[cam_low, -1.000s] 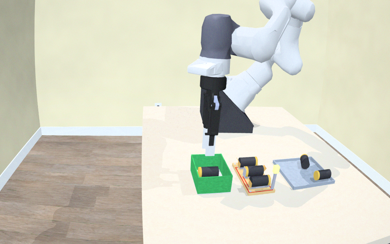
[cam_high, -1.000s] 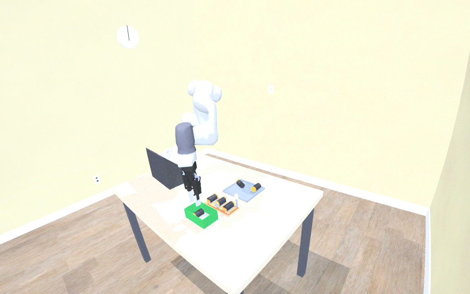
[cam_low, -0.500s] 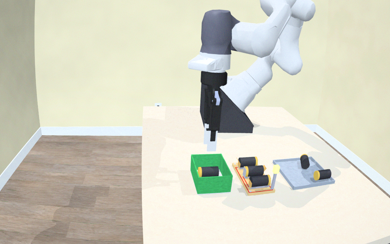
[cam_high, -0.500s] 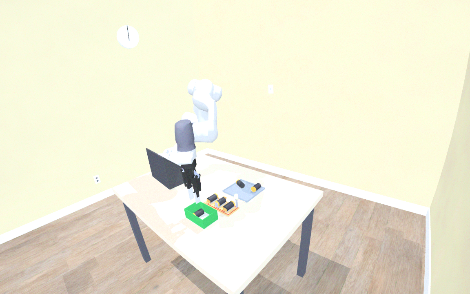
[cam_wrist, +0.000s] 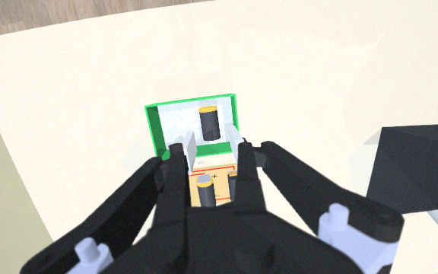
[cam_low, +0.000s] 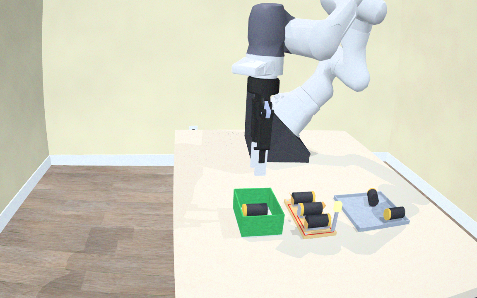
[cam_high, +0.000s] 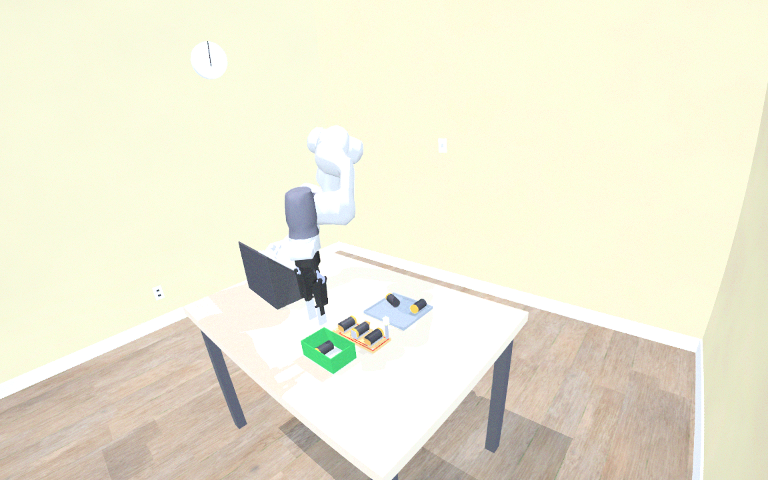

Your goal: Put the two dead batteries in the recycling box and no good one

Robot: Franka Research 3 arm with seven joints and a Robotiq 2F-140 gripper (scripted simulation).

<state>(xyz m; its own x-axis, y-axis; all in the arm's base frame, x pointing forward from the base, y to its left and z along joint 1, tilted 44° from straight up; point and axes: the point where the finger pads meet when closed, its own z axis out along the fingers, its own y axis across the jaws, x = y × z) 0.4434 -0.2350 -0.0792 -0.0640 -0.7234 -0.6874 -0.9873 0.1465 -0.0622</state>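
My gripper is partly open and empty, above and behind the green box in the exterior view. The box stands upright with one black battery lying inside. Beside it, the holder board carries three batteries: a back one, a middle one and a front one. The bulb glows yellow in the exterior view. Two more batteries lie on the grey-blue tray.
The dark robot base stands at the back of the table. The bulb's post rises at the holder's front corner, between the holder and the tray. The box is near the table's left edge in the exterior view.
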